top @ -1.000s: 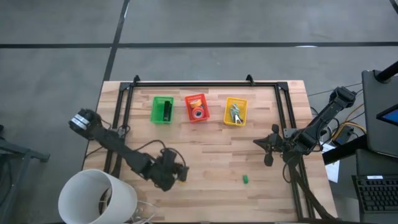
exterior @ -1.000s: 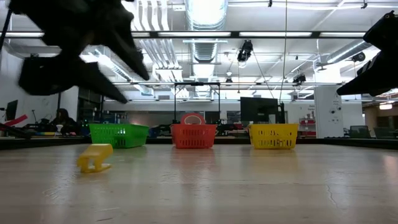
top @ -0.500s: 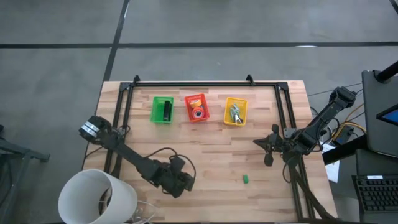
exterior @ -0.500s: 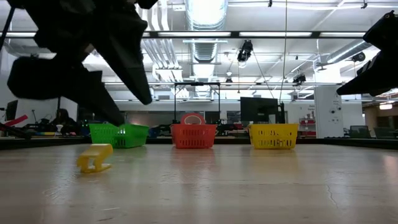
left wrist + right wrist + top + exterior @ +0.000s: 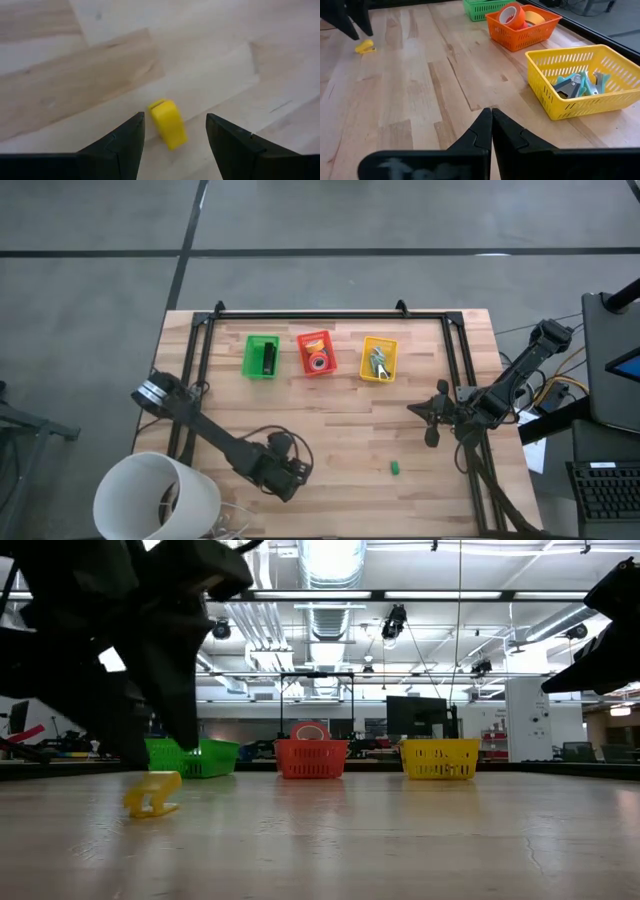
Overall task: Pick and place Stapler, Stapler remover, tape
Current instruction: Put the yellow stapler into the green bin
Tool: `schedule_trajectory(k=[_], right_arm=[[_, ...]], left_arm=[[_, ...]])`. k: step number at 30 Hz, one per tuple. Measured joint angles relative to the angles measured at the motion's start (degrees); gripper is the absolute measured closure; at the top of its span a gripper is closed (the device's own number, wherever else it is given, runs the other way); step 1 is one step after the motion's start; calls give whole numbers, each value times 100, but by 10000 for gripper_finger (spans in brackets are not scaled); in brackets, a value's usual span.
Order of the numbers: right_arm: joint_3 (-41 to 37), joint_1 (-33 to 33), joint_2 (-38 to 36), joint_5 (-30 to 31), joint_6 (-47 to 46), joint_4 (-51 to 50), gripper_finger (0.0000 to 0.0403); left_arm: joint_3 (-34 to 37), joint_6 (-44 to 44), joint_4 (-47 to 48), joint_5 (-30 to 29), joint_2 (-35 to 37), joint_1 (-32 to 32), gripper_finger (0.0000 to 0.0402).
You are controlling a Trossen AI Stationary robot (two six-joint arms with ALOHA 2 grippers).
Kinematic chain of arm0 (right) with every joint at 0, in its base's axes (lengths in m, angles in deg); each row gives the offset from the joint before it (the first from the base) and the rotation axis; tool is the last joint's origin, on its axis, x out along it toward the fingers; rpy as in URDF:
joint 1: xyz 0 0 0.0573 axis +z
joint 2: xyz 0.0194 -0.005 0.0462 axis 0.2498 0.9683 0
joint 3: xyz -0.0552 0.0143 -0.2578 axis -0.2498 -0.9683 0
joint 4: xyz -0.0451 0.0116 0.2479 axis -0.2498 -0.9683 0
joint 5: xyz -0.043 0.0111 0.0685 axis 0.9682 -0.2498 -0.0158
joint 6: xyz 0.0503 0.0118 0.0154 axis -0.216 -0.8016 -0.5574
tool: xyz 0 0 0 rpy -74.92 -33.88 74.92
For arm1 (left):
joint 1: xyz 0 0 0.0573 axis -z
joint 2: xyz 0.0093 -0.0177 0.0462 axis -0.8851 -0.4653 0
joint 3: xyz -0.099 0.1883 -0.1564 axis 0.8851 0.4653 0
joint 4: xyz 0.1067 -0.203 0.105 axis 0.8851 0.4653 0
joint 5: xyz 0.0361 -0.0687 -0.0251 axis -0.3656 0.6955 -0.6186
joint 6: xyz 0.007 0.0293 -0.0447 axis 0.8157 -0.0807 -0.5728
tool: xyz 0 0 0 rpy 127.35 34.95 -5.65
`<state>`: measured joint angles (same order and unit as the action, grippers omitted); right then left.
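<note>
A small yellow piece [image 5: 167, 123] lies on the bare wood near the table's near edge, also seen in the low view [image 5: 152, 794]. My left gripper [image 5: 175, 118] hangs open just above it, one finger on each side, touching nothing; in the high view the left gripper [image 5: 285, 476] hides the piece. The black stapler [image 5: 269, 358] lies in the green basket [image 5: 251, 357]. Tape rolls [image 5: 512, 15] sit in the orange basket [image 5: 316, 340]. Staple removers [image 5: 576, 84] lie in the yellow basket [image 5: 365, 361]. My right gripper [image 5: 491, 114] waits shut at the right side, above the table.
A tiny green block [image 5: 394, 468] lies on the wood right of the left gripper. The three baskets stand in a row near the far edge. A black frame [image 5: 300, 314] borders the table's far and side edges. A white bucket [image 5: 155, 498] stands at the near-left corner.
My left gripper has moved toward the table's right and near edge and come down over the small yellow piece, so that its fingers now stand on either side of it. The piece has stayed in place.
</note>
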<state>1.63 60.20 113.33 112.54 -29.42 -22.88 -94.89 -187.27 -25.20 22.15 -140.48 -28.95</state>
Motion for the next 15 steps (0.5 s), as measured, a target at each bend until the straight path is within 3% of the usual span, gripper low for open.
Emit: schedule_trajectory(k=[15], right_arm=[[-1, 0, -2, 2, -2, 0, 394]], left_arm=[[36, -7, -150, 107, -329, 0, 189]])
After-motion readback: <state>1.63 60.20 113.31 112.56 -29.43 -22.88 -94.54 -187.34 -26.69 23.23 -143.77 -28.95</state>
